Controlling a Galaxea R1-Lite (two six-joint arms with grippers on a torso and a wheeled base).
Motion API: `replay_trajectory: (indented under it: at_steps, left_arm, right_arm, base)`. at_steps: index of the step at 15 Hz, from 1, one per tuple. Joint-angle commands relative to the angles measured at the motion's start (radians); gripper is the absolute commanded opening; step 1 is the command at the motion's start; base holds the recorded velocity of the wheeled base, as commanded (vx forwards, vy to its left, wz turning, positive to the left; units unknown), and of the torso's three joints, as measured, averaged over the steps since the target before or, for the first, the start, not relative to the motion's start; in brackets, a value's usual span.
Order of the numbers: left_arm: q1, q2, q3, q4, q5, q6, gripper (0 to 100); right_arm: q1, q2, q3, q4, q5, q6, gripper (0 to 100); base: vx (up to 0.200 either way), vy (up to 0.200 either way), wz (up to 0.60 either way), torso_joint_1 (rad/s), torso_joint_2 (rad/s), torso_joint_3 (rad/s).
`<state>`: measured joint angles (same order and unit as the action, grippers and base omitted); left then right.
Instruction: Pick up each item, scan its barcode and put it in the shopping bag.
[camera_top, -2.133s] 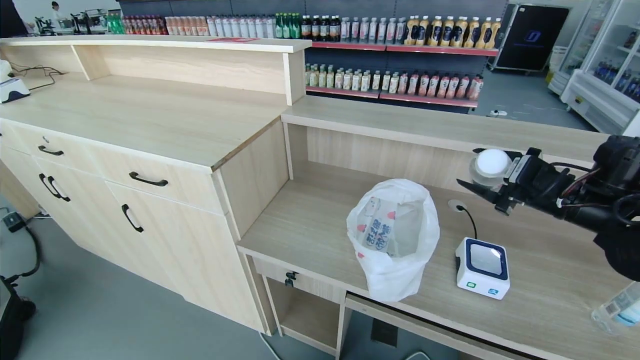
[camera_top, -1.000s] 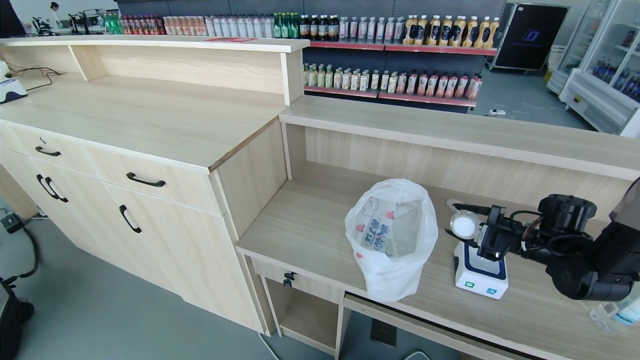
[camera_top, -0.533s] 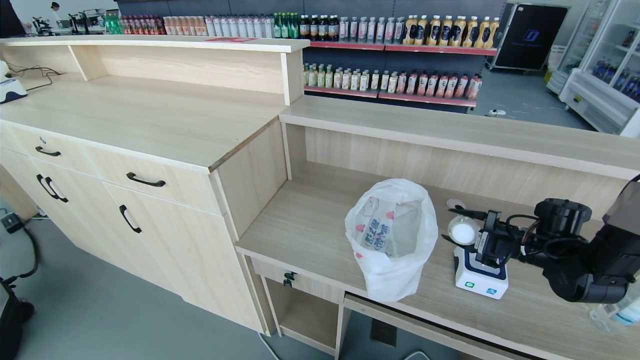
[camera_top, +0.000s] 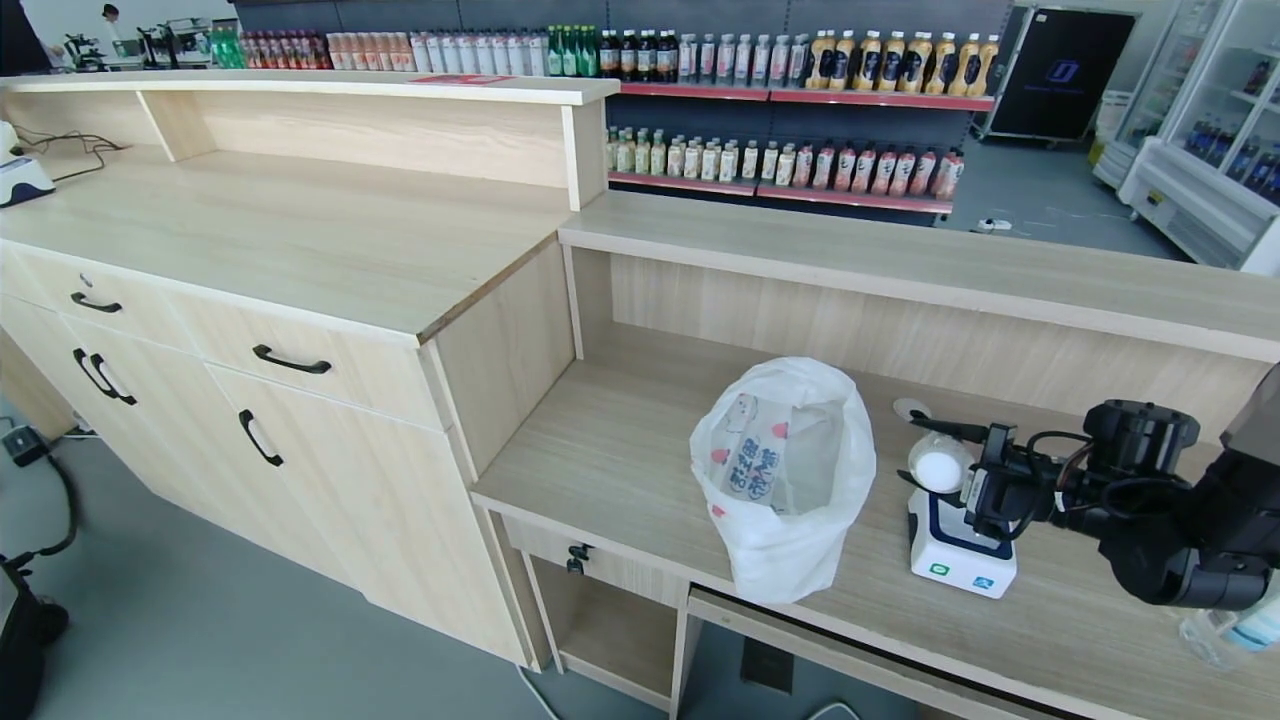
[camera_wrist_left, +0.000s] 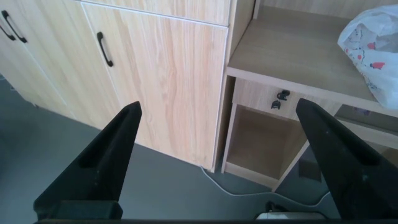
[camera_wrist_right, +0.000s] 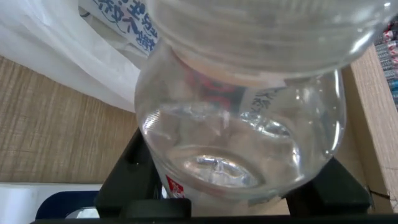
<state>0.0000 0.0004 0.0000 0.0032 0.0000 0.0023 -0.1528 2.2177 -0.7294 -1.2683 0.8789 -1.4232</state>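
My right gripper (camera_top: 926, 455) is shut on a clear bottle (camera_top: 938, 468) with a white end, held sideways just above the white and blue barcode scanner (camera_top: 962, 556) on the lower counter. In the right wrist view the clear bottle (camera_wrist_right: 249, 137) sits between the dark fingers, with the scanner (camera_wrist_right: 37, 202) below it and the shopping bag (camera_wrist_right: 68, 56) beyond. The white shopping bag (camera_top: 785, 480) stands open left of the scanner with a printed pack inside. My left gripper (camera_wrist_left: 217, 109) hangs open and low beside the cabinet, with the bag (camera_wrist_left: 373, 43) far off.
A second clear bottle (camera_top: 1230, 625) lies at the counter's right front edge. A raised ledge (camera_top: 900, 260) runs behind the lower counter (camera_top: 620, 450). A tall cabinet with drawers (camera_top: 300, 300) stands to the left. A cable port (camera_top: 910, 408) sits behind the scanner.
My right arm came down from beside the raised ledge with the bottle to just over the scanner, then shifted slightly right. The bag and scanner stayed put.
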Motion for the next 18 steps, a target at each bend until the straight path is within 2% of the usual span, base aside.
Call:
replay_trajectory:
  at_steps: [1,6,15,18]
  left_arm:
    - [0.0,0.0,0.0,0.0,0.0,0.001,100]
    - [0.0,0.0,0.0,0.0,0.0,0.001,100]
    - [0.0,0.0,0.0,0.0,0.0,0.001,100]
    - [0.0,0.0,0.0,0.0,0.0,0.001,100]
  right_arm:
    - [-0.007,-0.013,0.016,0.009,0.002,-0.002,0]
    - [-0.021,-0.026,0.019,0.076,0.002,-0.043,0]
    - [-0.028,-0.067,0.022,0.081,0.002,-0.046,0]
    - [-0.041,-0.102,0.028,0.138,0.003,-0.074,0]
  base:
    - [0.0,0.0,0.0,0.0,0.0,0.0]
    - [0.0,0.0,0.0,0.0,0.0,0.0]
    - [0.0,0.0,0.0,0.0,0.0,0.0]
    - [0.0,0.0,0.0,0.0,0.0,0.0]
